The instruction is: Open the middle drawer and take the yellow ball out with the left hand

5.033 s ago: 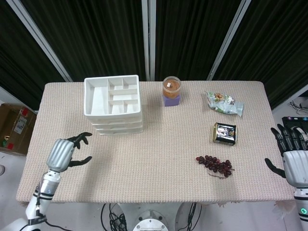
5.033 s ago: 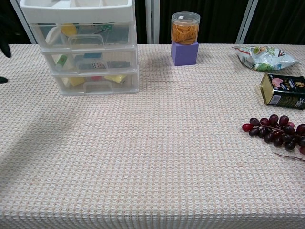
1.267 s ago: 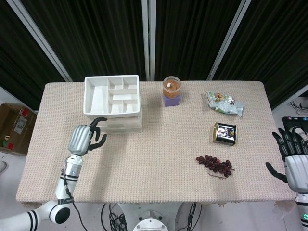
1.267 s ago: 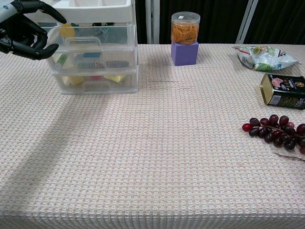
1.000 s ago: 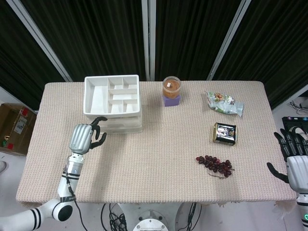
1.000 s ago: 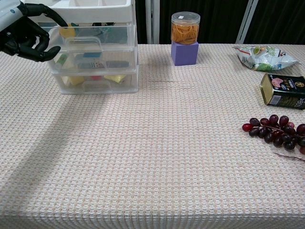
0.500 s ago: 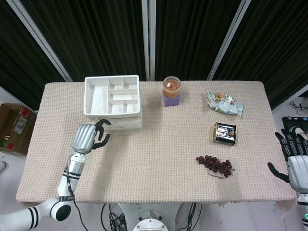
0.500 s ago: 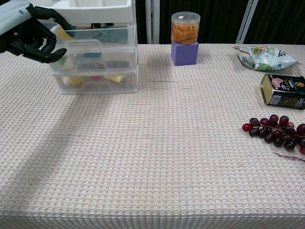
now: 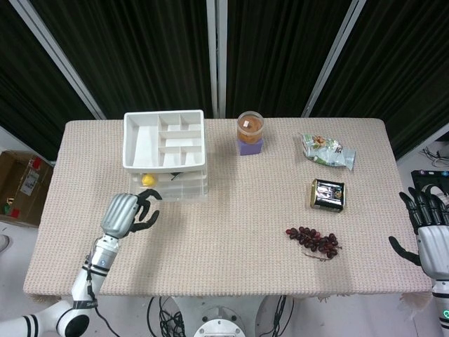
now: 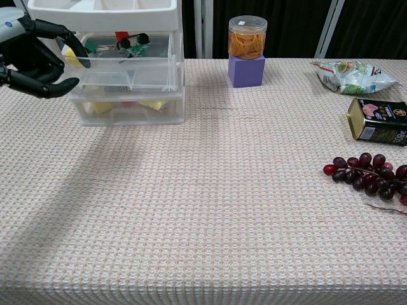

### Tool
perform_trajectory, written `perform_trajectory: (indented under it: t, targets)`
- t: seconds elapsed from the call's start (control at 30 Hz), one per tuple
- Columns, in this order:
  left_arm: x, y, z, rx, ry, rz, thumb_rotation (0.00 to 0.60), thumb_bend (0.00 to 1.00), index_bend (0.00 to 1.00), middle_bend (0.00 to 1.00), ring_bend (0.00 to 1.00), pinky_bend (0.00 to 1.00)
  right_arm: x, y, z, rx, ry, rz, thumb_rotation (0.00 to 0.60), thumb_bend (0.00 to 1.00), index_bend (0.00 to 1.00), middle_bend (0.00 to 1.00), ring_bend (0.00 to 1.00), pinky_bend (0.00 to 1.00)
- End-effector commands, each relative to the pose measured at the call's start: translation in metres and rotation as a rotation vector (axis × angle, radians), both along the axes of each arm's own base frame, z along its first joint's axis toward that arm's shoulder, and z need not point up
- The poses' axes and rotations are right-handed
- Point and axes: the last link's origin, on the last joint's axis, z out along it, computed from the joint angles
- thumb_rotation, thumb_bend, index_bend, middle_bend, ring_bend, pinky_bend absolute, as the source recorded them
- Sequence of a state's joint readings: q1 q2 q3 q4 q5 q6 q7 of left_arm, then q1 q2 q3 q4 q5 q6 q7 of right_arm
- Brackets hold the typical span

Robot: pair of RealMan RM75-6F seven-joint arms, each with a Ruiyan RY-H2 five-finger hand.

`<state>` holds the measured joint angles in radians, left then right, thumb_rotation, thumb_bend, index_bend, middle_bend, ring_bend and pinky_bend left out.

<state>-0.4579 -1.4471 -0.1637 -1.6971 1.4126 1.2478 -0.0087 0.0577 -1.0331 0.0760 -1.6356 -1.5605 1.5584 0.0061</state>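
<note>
White drawer unit [image 9: 163, 140] with clear drawers; yellow ball [image 9: 148, 180]; beige woven desk [image 9: 231, 232] cloth; purple block [image 10: 246, 69]; orange-filled jar [image 10: 247, 37]; dark red grapes [image 10: 369, 173]; silver-and-black left hand [image 9: 128, 213].

A clear plastic jar of orange snacks [image 9: 250, 124] stands on a purple block [image 9: 250, 146] near the table's far edge. To the right lies a crinkled green-and-white snack bag [image 9: 325, 150], then a dark rectangular tin [image 9: 327, 194] (gold-trimmed), and nearer, a bunch of dark red grapes [image 9: 313, 241]. A cardboard box [image 9: 21, 186] sits on the floor.
</note>
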Motion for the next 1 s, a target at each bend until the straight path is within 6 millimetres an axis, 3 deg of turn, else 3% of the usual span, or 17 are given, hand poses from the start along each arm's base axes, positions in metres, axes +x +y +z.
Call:
perform_trajectory:
  t: [0.03,0.43,0.6,0.73,0.87,1.0]
  targets:
    - [0.000,-0.006,0.002,-0.013,0.003,-0.007,0.600,0.39,0.47,0.80,0.93,1.00,0.000,0.000,0.000,0.000,0.001,-0.001,0.600,0.16,0.00,0.00,0.00,0.00]
    - [-0.001,-0.019,0.002,-0.080,0.013,-0.001,0.600,0.38,0.46,0.80,0.93,1.00,0.001,0.001,0.000,-0.003,0.001,-0.006,0.600,0.16,0.00,0.00,0.00,0.00]
    - [-0.003,-0.024,0.006,-0.089,0.031,-0.002,0.600,0.36,0.32,0.79,0.93,1.00,0.001,0.001,0.000,-0.005,0.001,-0.007,0.600,0.16,0.00,0.00,0.00,0.00]
    - [-0.006,-0.032,0.013,-0.084,0.051,-0.006,0.600,0.35,0.22,0.79,0.93,1.00,0.000,0.002,0.002,-0.011,0.001,-0.009,0.600,0.16,0.00,0.00,0.00,0.00]
    - [-0.009,-0.038,0.024,-0.064,0.057,-0.007,0.600,0.35,0.21,0.78,0.93,1.00,-0.001,0.003,0.004,-0.018,-0.003,-0.011,0.600,0.16,0.00,0.00,0.00,0.00]
    - [-0.007,-0.035,0.047,-0.001,0.073,-0.034,0.600,0.34,0.25,0.79,0.93,1.00,-0.001,0.004,0.004,-0.020,-0.003,-0.005,0.600,0.16,0.00,0.00,0.00,0.00]
